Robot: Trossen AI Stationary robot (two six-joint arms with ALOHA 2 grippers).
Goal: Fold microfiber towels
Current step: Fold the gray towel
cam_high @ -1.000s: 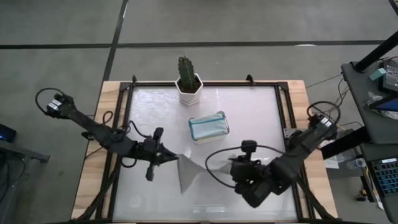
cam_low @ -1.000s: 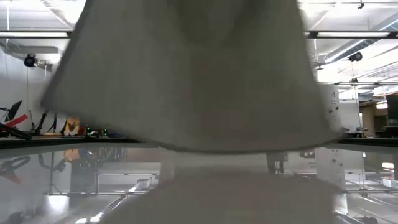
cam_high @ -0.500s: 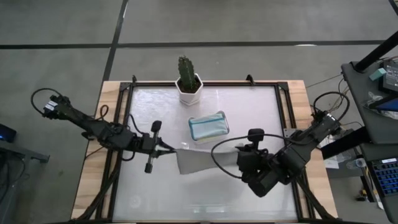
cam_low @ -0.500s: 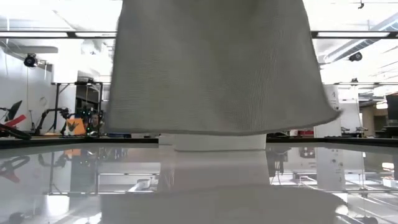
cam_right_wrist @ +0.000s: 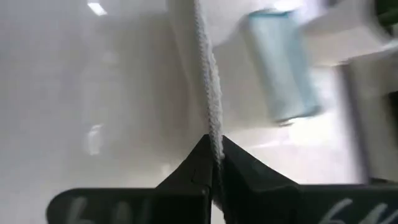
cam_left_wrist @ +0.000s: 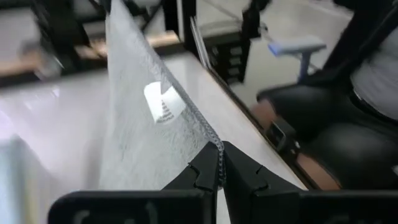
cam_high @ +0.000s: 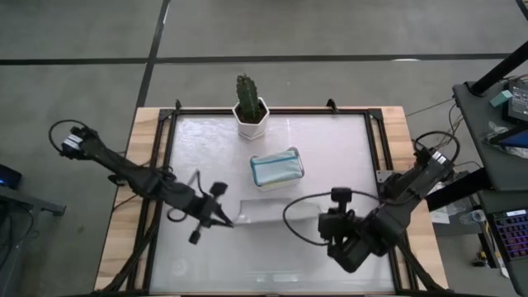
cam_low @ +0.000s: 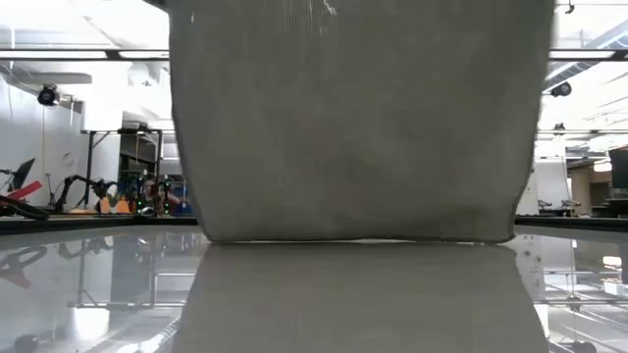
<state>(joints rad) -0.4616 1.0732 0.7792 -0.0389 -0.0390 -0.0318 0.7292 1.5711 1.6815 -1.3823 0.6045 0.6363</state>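
A grey microfiber towel (cam_high: 276,210) hangs as a spread sheet between my two grippers, above the middle of the table. In the low view the towel (cam_low: 353,118) fills the picture, and its straight lower edge (cam_low: 353,239) meets its own reflection on the table. My left gripper (cam_high: 228,219) is shut on the towel's left top corner. My right gripper (cam_high: 328,216) is shut on its right top corner. A folded pale teal towel (cam_high: 276,167) lies in a small basket on the table, farther back. My left gripper pinches the towel's upper corner (cam_left_wrist: 214,148) between its two fingers, coming nearly level from the table's left. The cloth runs away from the fingers as one sheet with a white label (cam_left_wrist: 163,102) on it. My right gripper pinches the towel's other upper corner (cam_right_wrist: 213,149) between its two fingers, slanting down from the right; the cloth shows edge-on there. The top edge is drawn straight between the grippers.
A cactus in a white pot (cam_high: 250,110) stands at the table's far edge, behind the teal towel. A black frame (cam_high: 165,165) runs around the glossy white tabletop. Bare table lies at the near left and near right.
Both grippers have sunk and moved apart while staying shut, my left toward the near edge and my right toward the right. The grey towel, which hung skewed with one point low, is now spread flat and level, and its lower edge has come down to the table.
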